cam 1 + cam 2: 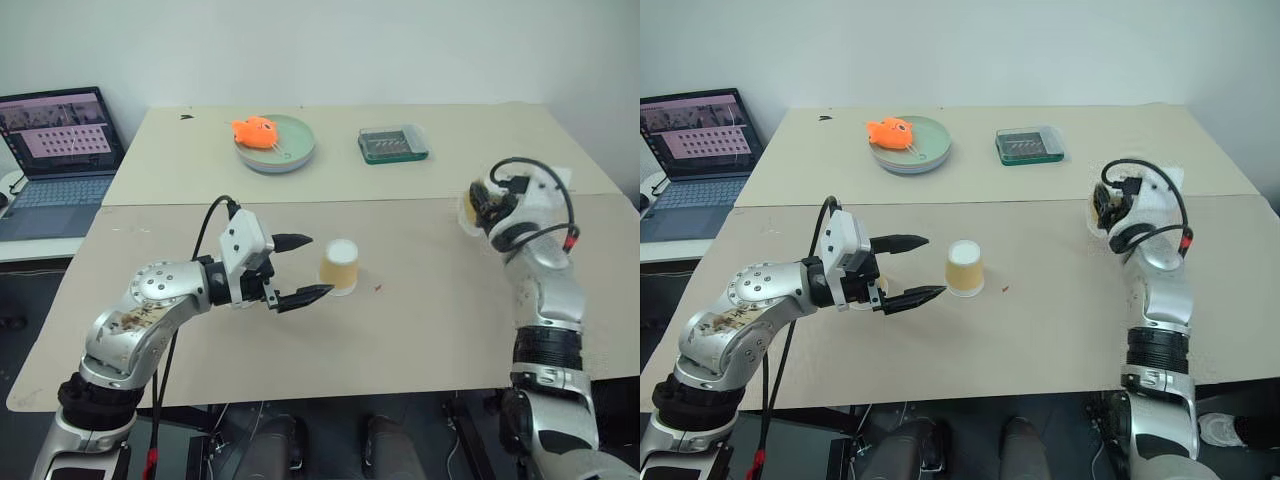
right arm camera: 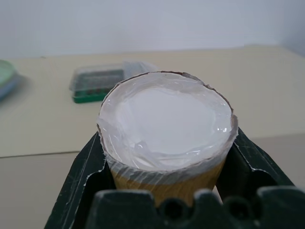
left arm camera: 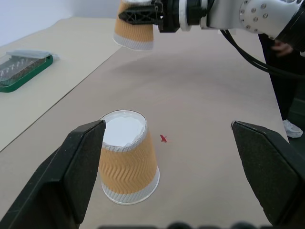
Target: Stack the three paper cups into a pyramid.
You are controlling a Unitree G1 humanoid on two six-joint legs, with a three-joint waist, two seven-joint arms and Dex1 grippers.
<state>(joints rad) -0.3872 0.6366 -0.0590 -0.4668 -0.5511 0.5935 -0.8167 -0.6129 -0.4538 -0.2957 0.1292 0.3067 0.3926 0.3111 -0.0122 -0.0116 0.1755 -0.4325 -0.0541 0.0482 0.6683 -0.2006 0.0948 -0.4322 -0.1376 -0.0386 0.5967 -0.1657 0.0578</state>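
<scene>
One paper cup stands upside down on the near table, tan-orange with a white rim. My left gripper is open just left of it, and in the left wrist view the cup sits beside one black finger, with the other finger far off. My right gripper is shut on a second paper cup and holds it above the table at the right. From the left wrist view this held cup hangs rim down, slightly tilted.
On the far table sit a green plate with an orange toy fish and a green tray with a clear lid. A laptop stands at the far left. A small red mark lies right of the standing cup.
</scene>
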